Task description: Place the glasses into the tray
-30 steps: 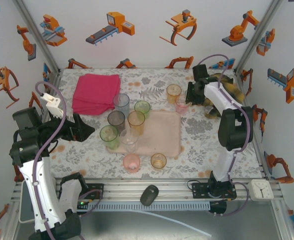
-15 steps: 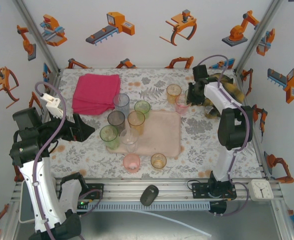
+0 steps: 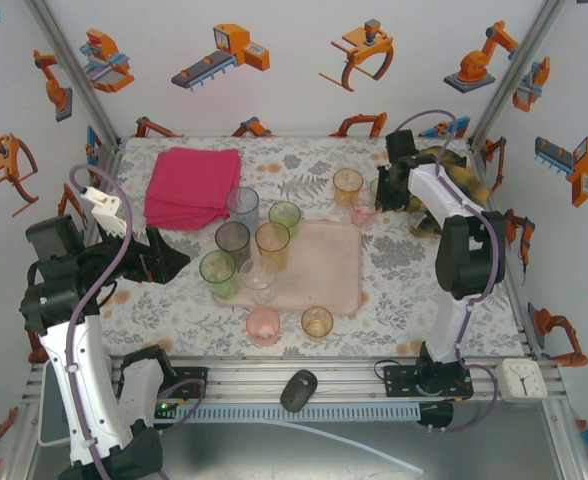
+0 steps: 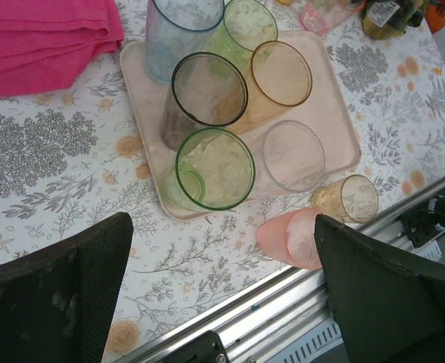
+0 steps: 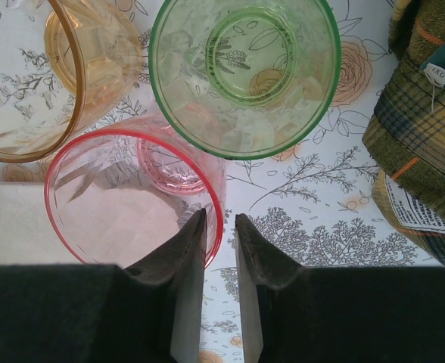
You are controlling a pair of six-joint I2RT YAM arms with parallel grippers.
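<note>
The pale pink tray (image 3: 329,270) lies mid-table. Several glasses crowd its left part: grey (image 4: 206,94), orange (image 4: 281,74), green (image 4: 215,168), clear (image 4: 292,155), pale blue (image 4: 178,30). A pink glass (image 3: 264,325) and an orange one (image 3: 317,321) stand on the table near its front edge. My left gripper (image 3: 169,258) hangs wide open left of the tray, with nothing between its fingers. My right gripper (image 5: 221,215) straddles the wall of a pink glass (image 5: 94,204), one finger inside and one outside, a slit still showing. A green glass (image 5: 245,76) and an orange glass (image 5: 79,76) stand just beyond.
A folded magenta cloth (image 3: 191,185) lies at the back left. A plaid fabric item (image 5: 427,113) sits right of my right gripper. The metal rail (image 4: 283,318) runs along the near table edge, with a mouse (image 3: 298,390) and a small clock (image 3: 522,378) below it.
My right gripper's jaws have narrowed around the pink glass's rim. The left arm and the glasses on the tray have not moved.
</note>
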